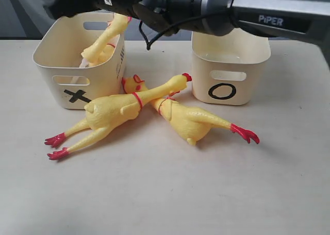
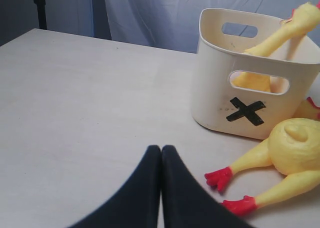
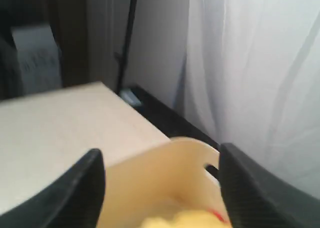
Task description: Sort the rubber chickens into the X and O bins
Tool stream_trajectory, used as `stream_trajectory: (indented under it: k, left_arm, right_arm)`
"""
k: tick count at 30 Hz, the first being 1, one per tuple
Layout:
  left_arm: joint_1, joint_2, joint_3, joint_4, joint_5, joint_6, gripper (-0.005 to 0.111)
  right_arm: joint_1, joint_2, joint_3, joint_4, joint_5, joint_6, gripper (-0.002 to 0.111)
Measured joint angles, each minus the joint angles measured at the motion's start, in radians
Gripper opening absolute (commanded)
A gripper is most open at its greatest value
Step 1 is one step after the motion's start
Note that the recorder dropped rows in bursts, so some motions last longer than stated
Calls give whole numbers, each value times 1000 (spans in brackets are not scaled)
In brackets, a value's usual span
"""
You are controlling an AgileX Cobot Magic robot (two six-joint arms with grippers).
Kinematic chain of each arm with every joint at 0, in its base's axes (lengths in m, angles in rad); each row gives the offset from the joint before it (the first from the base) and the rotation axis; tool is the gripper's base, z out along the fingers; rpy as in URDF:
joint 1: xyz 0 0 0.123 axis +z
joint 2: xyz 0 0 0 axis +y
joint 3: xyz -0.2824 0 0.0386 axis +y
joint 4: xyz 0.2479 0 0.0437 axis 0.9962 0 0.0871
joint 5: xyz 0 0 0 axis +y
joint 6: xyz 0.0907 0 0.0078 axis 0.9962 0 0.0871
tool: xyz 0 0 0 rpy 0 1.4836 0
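While my right gripper [image 3: 161, 153] hangs spread over the X bin [image 1: 56, 65], my left gripper [image 2: 161, 149], fingers together, sits nearest the top chicken [image 1: 113, 114], feet toward it, head toward the O bin [image 1: 247, 85]

**A:** What are the chickens made of?
**B:** Yellow rubber with a soft sheen. The chicken [image 1: 116, 114] toward nine o'clock has smooth skin on its body and smooth red feet. Its neighbour [image 1: 193, 121] looks the same.
**A:** And the tubs?
**B:** Smooth cream plastic with a satin finish: the X bin [image 1: 56, 54] at ten o'clock and the O bin [image 1: 247, 65] at two. Both marks are matt black.
**A:** The table [image 1: 154, 194]?
**B:** Pale and matt, with a faint wood-like grain.
**A:** The machine?
**B:** The arm [image 1: 206, 5] at twelve o'clock has a glossy black shell. The left gripper [image 2: 161, 148] is smooth matt black. The right gripper [image 3: 160, 149] has dark, finely grained fingers [image 3: 250, 188]. Behind hangs a curtain [image 3: 260, 63] of thin white cloth.
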Motion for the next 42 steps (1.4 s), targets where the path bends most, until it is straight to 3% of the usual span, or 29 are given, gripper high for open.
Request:
stream_trajectory:
  k: [1, 4, 6, 8, 10, 11, 12, 17, 23, 25, 27, 28, 42]
  left_arm:
    - [0, 0, 0, 0, 0, 0, 0]
    - [0, 0, 0, 0, 0, 0, 0]
    - [0, 0, 0, 0, 0, 0, 0]
    - [0, 0, 0, 0, 0, 0, 0]
    - [0, 0, 0, 0, 0, 0, 0]
    - [0, 0, 0, 0, 0, 0, 0]
    - [0, 0, 0, 0, 0, 0, 0]
    - [0, 0, 0, 0, 0, 0, 0]
    - [0, 0, 0, 0, 0, 0, 0]
    - [0, 0, 0, 0, 0, 0, 0]
    - [0, 0, 0, 0, 0, 0, 0]
    - [0, 0, 0, 0, 0, 0, 0]
    - [0, 0, 0, 0, 0, 0, 0]
  right_arm:
    - [18, -30, 0, -117, 216, -42, 37]
    - [25, -40, 0, -142, 566, -187, 11]
    - [25, -27, 0, -7, 807, -372, 10]
    - [25, 5, 0, 137, 895, -589, 29]
    - [39, 45, 0, 257, 903, -781, 70]
    - [50, 66, 0, 296, 883, -843, 81]
    - [59, 88, 0, 320, 855, -882, 81]
    - [81, 178, 0, 337, 747, -921, 67]
    - [90, 218, 0, 348, 686, -928, 64]
    - [93, 226, 0, 350, 676, -928, 47]
    - [96, 232, -2, 330, 674, -930, 8]
    - [98, 236, -4, 313, 682, -930, 1]
    - [132, 142, 4, 162, 932, -940, -1]
